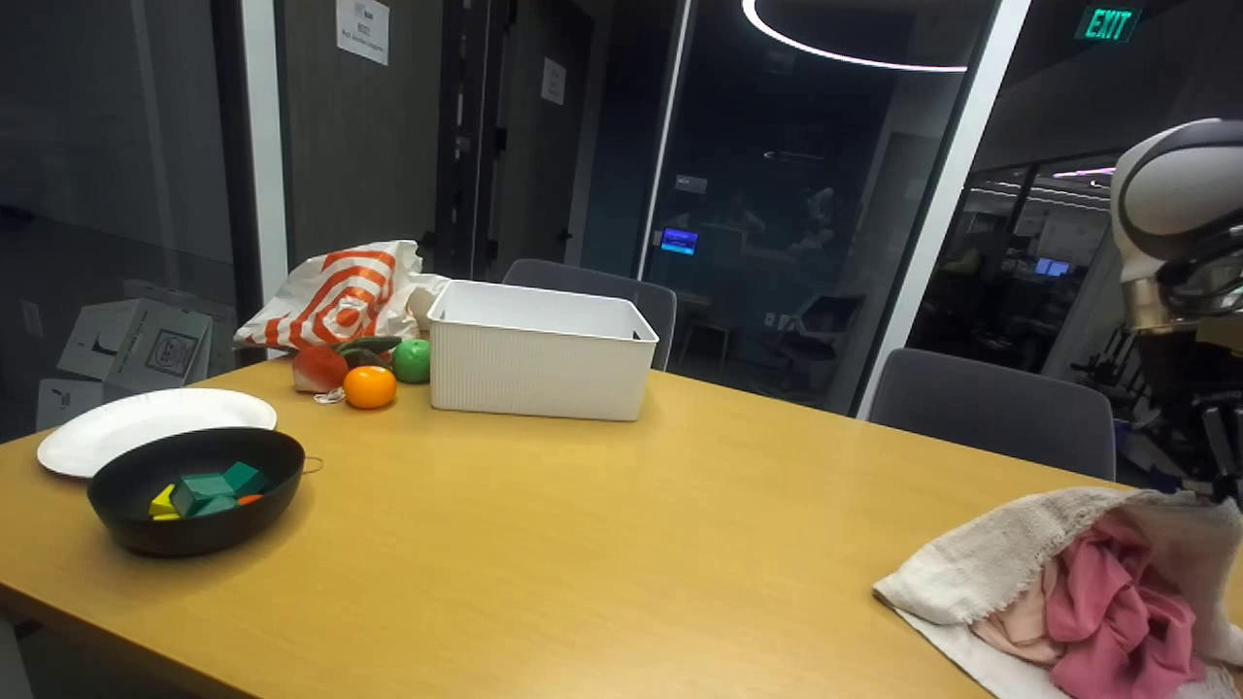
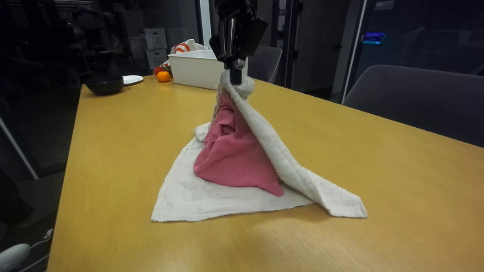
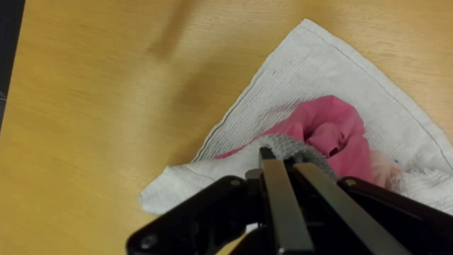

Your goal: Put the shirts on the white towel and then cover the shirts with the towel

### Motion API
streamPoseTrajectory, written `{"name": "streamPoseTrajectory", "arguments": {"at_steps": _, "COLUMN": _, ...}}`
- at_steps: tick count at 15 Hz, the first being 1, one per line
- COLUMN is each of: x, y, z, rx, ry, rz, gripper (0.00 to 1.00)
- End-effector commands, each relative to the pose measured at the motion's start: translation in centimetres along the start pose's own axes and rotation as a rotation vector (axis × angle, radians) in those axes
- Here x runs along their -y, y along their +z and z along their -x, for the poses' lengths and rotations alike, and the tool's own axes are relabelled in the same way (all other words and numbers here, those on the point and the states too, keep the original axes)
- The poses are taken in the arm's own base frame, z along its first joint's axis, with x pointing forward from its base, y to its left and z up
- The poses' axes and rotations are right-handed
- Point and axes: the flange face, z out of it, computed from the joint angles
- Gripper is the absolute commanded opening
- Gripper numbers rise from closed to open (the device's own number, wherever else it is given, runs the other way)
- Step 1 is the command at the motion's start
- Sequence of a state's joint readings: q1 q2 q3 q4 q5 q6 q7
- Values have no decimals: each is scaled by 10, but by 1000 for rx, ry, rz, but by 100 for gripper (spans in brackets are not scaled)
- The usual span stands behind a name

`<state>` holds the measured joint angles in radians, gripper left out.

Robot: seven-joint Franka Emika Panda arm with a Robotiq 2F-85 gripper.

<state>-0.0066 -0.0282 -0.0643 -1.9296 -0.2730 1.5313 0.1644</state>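
The wood-toned table [image 1: 699, 544] extends across both exterior views. Two gray chairs [image 1: 991, 413] stand at its far edge in an exterior view. The white towel [image 2: 181, 202] lies partly flat on the tabletop; one section rises to a peak, from which a folded edge slopes down to the table. The white bin [image 1: 534, 374] stands upright, well apart from the towel. The plastic bag [image 1: 340, 291], printed with red-orange rings, is positioned beside the bin. The pink shirt [image 2: 242, 162] sits bunched on the flat section of the towel, under the raised section, and is exposed at the open side. The white plate [image 1: 165, 416] lies just beside the black bowl [image 1: 194, 537]. The gripper [image 2: 236, 76] pinches the peak of the towel between its fingers, above the tabletop. The peach shirt [image 1: 1018, 621] lies against the pink shirt, partly hidden. The orange fruit [image 1: 369, 387] and the round green item [image 1: 412, 361] rest near the bin. Colored blocks [image 1: 204, 492] occupy the bowl.
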Motion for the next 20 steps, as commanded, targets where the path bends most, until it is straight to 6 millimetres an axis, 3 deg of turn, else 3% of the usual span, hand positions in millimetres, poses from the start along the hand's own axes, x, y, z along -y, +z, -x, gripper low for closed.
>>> {"name": "streamPoseTrajectory", "arguments": {"at_steps": 1, "x": 11, "y": 37, "z": -6, "rx": 113, "ry": -84, "rz": -50, "gripper": 5}}
{"name": "streamPoseTrajectory", "arguments": {"at_steps": 9, "x": 31, "y": 107, "z": 0, "rx": 388, "ry": -179, "rz": -18, "gripper": 5}}
{"name": "streamPoseTrajectory", "arguments": {"at_steps": 16, "x": 64, "y": 191, "z": -6, "rx": 336, "ry": -4, "rz": -52, "gripper": 5}}
{"name": "streamPoseTrajectory", "arguments": {"at_steps": 20, "x": 68, "y": 234, "z": -5, "rx": 294, "ry": 105, "rz": 15, "gripper": 4}}
